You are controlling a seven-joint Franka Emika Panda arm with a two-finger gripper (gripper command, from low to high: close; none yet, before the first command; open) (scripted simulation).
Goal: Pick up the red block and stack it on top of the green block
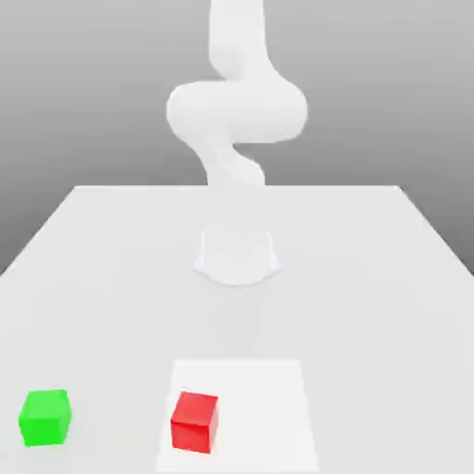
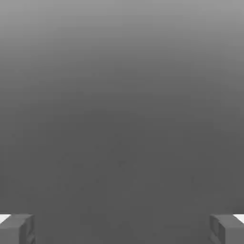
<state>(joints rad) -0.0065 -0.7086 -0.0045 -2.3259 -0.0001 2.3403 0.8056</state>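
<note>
The red block (image 1: 194, 423) rests on the white square (image 1: 264, 417) on the bench (image 1: 111, 305); left of that square in the exterior view sits the green block (image 1: 44, 417). The pincer (image 2: 122, 231) is spread wide.

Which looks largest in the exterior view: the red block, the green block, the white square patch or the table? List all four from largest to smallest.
1. Table
2. White square patch
3. Red block and green block: they look about alike, so I won't rank one above the other.
</note>
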